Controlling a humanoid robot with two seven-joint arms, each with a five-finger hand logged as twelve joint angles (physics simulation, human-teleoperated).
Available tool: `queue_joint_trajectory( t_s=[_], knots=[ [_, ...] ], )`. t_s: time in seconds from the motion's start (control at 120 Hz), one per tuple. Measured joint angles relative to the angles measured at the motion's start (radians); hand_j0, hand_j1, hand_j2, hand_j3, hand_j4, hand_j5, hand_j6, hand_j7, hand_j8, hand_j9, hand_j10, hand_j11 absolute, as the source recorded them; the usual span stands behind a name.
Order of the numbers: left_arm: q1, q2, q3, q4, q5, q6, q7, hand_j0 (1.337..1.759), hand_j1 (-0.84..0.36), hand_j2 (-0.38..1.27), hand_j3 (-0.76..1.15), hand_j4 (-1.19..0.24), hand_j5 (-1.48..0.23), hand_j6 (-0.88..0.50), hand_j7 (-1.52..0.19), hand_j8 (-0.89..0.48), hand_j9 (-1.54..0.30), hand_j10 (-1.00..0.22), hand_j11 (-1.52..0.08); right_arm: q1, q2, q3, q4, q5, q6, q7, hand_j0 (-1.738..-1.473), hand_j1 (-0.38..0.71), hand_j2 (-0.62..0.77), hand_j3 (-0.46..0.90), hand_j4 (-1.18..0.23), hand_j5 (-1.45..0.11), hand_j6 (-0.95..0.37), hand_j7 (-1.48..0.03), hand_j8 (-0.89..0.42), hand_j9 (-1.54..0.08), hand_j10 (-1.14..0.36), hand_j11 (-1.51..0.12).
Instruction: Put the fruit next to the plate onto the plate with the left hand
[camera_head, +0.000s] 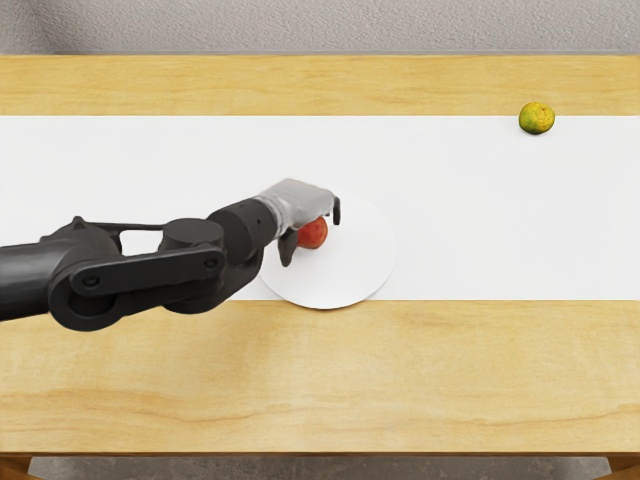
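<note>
Wooden surface (320, 380), white strip (500, 200) across it. Left arm (130, 270) enters from left. Plate (350, 270) at centre. Left hand (298, 208) over plate's left part, fingers (287, 252) curled round red fruit (314, 233). Green fruit (536, 118) far right.

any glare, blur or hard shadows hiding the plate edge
Head view: sharp throughout, no glare, lighting flat and even; only faint shading rims the plate, so its edge is low-contrast against the white runner; the left hand partly covers the red fruit.
</note>
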Motion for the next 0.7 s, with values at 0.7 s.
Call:
queue_joint_trajectory(
  t_s=[0.7],
  knots=[
    [0.062,0.63,-0.418,0.053,-1.305,-0.547,0.0,1.658,0.04,0.06,0.0,-0.26,-0.34,-0.25,-0.34,-0.25,-0.34,-0.26,-0.34,0.002,0.0,0.0,0.001,0.0,0.001,0.0,-1.658,-0.31,-0.01,0.0,-0.04,-0.05,-0.04,-0.05,-0.04,-0.05,-0.04,-0.05]
  ],
)
